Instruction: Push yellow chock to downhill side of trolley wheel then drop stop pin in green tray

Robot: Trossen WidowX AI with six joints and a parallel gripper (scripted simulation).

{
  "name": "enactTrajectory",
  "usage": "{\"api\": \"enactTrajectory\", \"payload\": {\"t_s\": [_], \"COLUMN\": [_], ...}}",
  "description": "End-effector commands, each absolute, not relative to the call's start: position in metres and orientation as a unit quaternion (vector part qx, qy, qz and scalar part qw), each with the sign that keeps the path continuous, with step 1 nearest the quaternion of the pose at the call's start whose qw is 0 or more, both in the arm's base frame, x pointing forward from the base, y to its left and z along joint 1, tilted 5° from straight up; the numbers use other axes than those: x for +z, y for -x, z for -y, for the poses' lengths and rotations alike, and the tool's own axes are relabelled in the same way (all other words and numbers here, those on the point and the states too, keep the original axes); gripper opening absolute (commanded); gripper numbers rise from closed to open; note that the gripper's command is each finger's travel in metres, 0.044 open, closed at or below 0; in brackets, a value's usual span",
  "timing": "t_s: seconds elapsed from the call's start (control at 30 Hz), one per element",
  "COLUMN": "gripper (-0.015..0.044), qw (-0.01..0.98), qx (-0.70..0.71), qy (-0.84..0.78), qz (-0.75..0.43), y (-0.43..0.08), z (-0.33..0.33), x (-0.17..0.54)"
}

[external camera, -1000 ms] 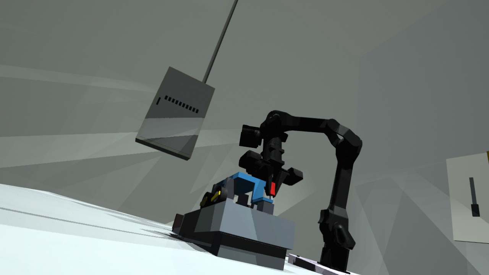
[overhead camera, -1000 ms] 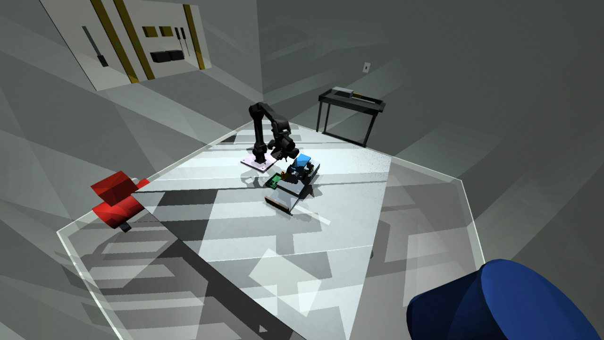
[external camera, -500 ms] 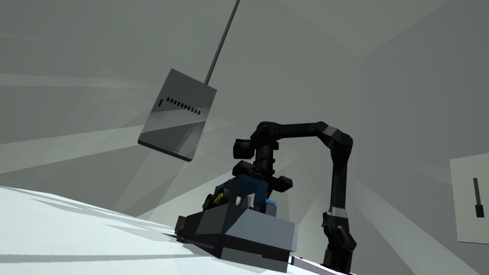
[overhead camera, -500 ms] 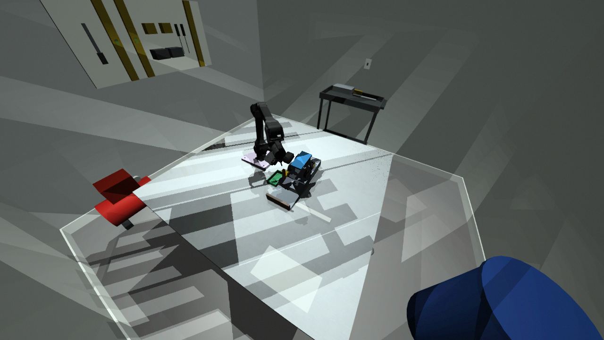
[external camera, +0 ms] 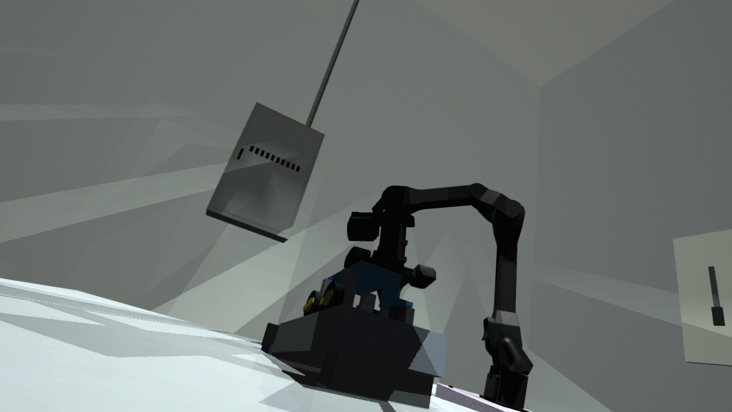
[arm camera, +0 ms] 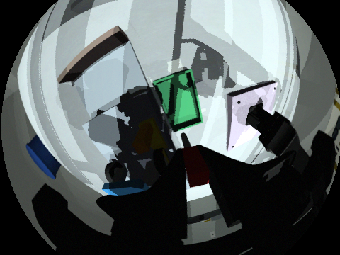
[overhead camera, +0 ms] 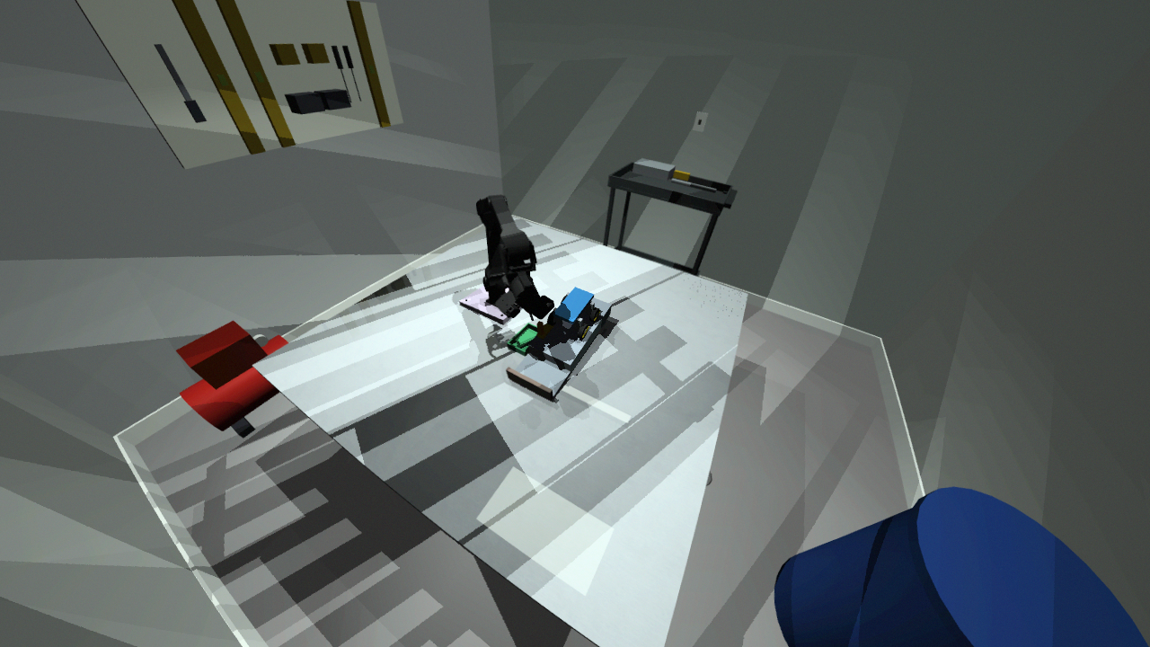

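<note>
My gripper is shut on the stop pin's red head; the pin's grey shaft sticks out past the fingertips, just short of the green tray in the wrist view. The pin is clear of the ramp. The trolley stands on the ramp. The chock has its orange handle up and sits in shadow beside a wheel on its downhill side; whether they touch is unclear. The trolley hides my fingertips in the exterior view.
The tray lies alongside the ramp, on the side of the arm's pale base plate. A brown end stop closes the ramp's low end. A blue barrel, a red object and a dark cart stand farther off.
</note>
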State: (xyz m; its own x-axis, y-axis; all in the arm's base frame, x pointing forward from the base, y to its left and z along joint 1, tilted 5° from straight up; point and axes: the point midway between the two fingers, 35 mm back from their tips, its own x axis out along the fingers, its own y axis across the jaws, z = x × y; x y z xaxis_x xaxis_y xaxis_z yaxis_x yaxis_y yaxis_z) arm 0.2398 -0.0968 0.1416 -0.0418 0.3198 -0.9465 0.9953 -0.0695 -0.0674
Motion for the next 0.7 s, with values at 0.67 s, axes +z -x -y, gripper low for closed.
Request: {"api": "enactTrajectory", "payload": {"t_s": [0.67], "gripper": [0.0], "qw": [0.203], "qx": [-0.635], "qy": [-0.669], "qz": [-0.329], "y": [-0.2385], "z": [0.0923], "x": [0.1428]}}
